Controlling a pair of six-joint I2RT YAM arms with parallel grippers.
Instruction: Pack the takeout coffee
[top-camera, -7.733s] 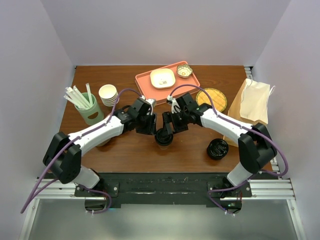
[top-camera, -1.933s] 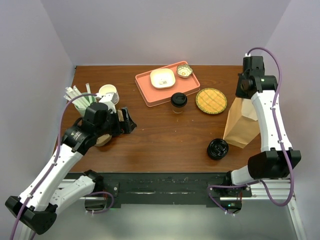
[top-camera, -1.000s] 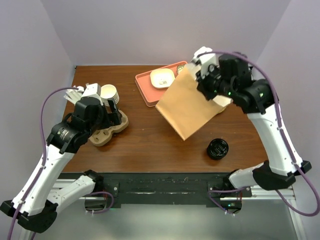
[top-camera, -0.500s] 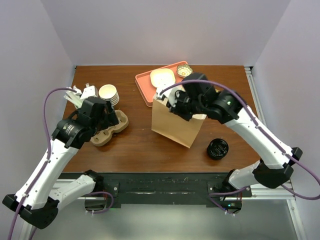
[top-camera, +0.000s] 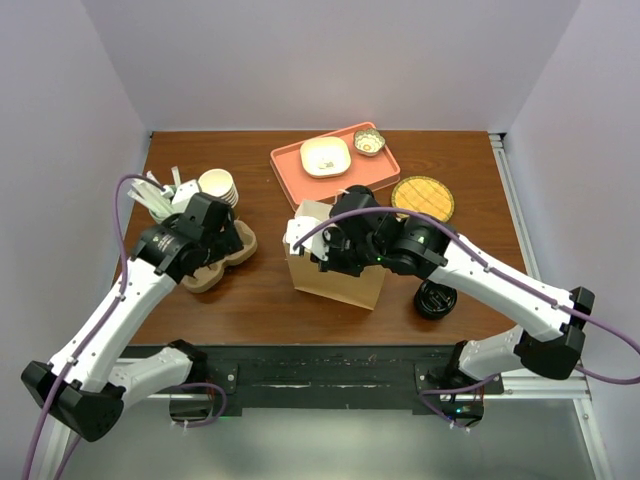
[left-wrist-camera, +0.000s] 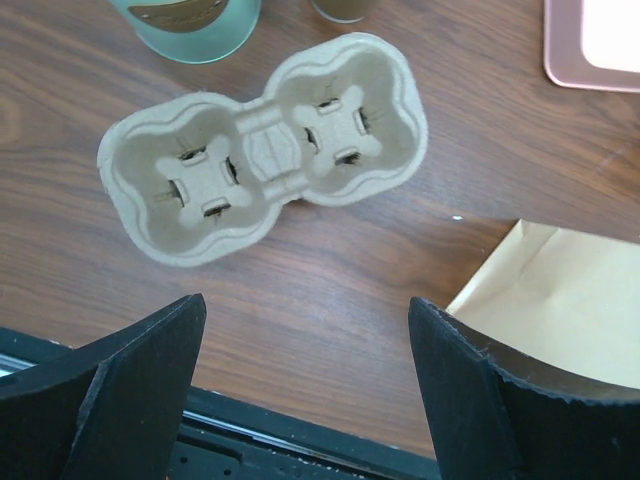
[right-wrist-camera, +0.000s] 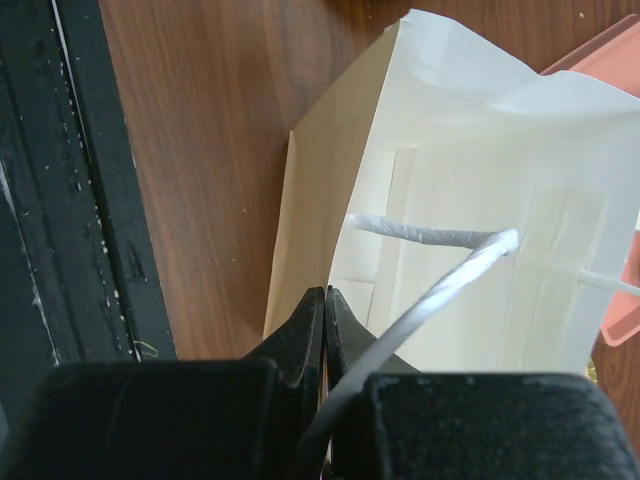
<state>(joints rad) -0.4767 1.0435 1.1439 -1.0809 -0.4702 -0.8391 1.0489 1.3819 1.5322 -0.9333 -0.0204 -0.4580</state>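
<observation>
Brown paper bag (top-camera: 340, 285) upright a little to the front of mid-table, mouth open to the ceiling, pinched at its rim by the right gripper (top-camera: 318, 243). From the right wrist camera: both fingers (right-wrist-camera: 300, 340) pressed flat together on the near edge of the bag, a white twisted handle (right-wrist-camera: 440, 270) arching across the pale inside.

Left gripper (left-wrist-camera: 305, 305) spread wide and holding nothing, poised above a moulded pulp two-cup carrier (left-wrist-camera: 265, 150). Carrier lying flat on the wooden table (top-camera: 460, 150) at the left, both wells up, well clear of the bag's corner at the lower right of the left wrist view.

Takeout coffee not to be made out for certain in any view. Right arm stretched across the ground behind the bag; whereabouts of the cup impossible to tell.

Behind the carrier, a green cup of straws (left-wrist-camera: 190, 20) and, just beside it, a stack of cream paper cups (top-camera: 217, 185). At the back of the table, a pink tray (top-camera: 290, 170) carrying a white dish (top-camera: 325, 156) and a small patterned bowl (top-camera: 369, 141). Near the tray's right corner, a round woven mat (top-camera: 422, 197). Just right of the bag, toward the front edge, a squat black round piece (top-camera: 436, 298), partly under the right forearm.
</observation>
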